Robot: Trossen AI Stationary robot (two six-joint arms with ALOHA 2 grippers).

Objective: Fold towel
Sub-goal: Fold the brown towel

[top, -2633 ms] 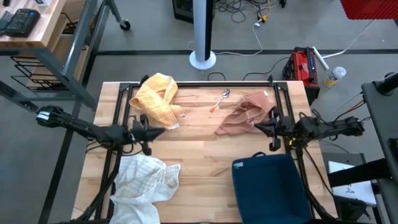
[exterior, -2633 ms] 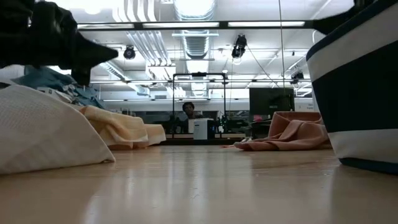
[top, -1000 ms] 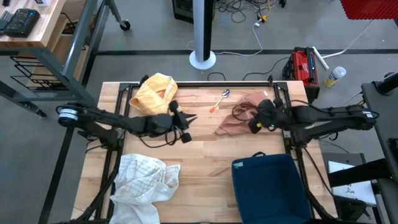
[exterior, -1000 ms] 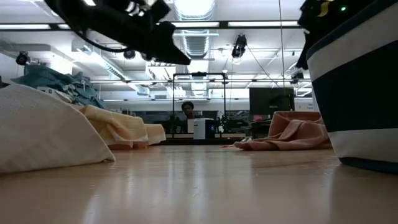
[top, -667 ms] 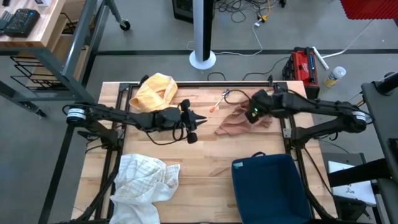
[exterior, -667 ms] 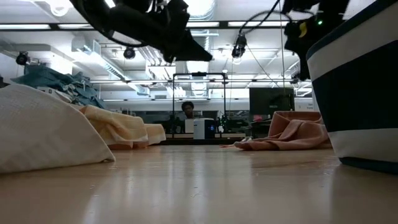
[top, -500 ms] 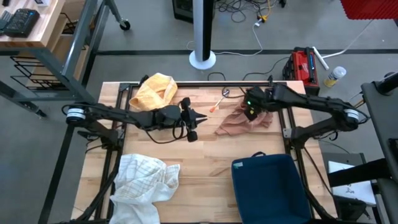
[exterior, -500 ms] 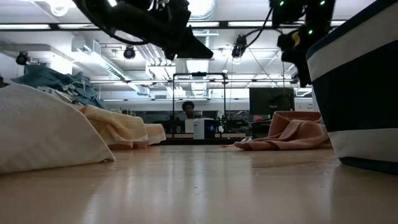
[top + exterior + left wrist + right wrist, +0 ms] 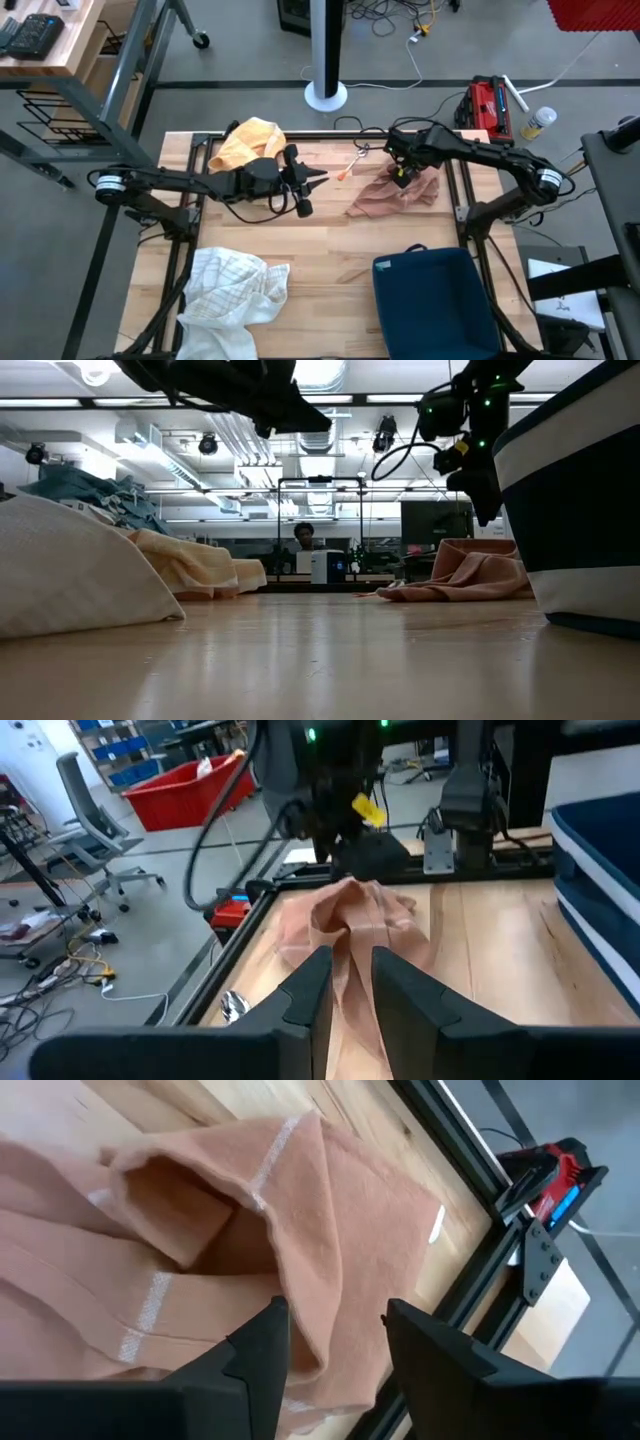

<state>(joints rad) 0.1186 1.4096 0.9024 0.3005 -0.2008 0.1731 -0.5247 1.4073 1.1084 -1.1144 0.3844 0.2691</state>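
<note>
While aloft, right claw point(image 9: 401, 176) over towel point(image 9: 392, 194).

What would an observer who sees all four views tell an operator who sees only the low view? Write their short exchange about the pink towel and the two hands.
Operator: Is the right hand directly over the pink towel?
Observer: Yes. In the high view the right hand hangs above the back part of the pink towel.
Operator: Has it gripped the cloth?
Observer: No. Its wrist view shows the fingers apart, with a folded, white-striped edge of the towel below them.
Operator: Where is the left hand?
Observer: The left hand is over bare table, between the yellow towel and the pink one. It is open, empty, and pointing at the pink towel.
</note>
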